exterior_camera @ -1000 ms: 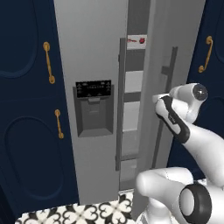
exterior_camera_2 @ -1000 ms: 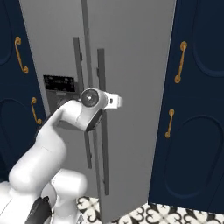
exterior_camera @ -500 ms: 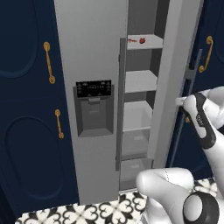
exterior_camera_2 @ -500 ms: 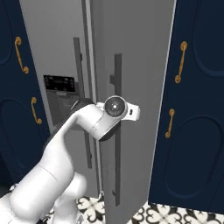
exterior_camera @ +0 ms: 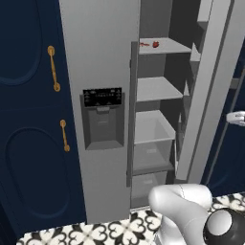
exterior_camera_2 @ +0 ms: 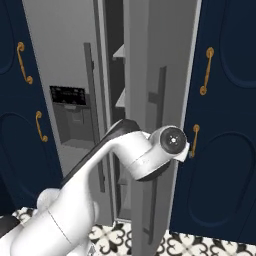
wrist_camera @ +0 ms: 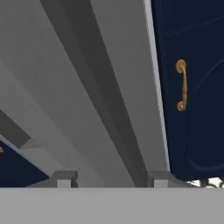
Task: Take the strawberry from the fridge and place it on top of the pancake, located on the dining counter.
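In the left base view, the fridge [exterior_camera: 100, 57] is standing tall through the middle of the frame, its long axis vertical. Its right door [exterior_camera: 210, 91] is swinging open toward the right edge and showing four pale shelves stacked one above another. The strawberry [exterior_camera: 155, 44] is sitting on the top shelf, upper centre right, one small red fruit with a smaller red speck just to its left; which way it points is too small to tell. One dark dispenser panel [exterior_camera: 102, 97] is showing on the closed left door, and two brass handles [exterior_camera: 52, 68] are hanging on the navy cabinets [exterior_camera: 28, 119] at the left.

In the right base view, the white arm [exterior_camera_2: 125, 160] is reaching up from the lower left to the open door's long vertical handle [exterior_camera_2: 159, 130]. Two brass handles are showing on each side of the frame.

In the hand view, the two fingertips [wrist_camera: 64, 178] are standing spread apart at the bottom, with the grey door handle [wrist_camera: 109, 100] running diagonally between them; they are gripping nothing, and contact cannot be told. One brass handle [wrist_camera: 181, 85] is hanging at the right.
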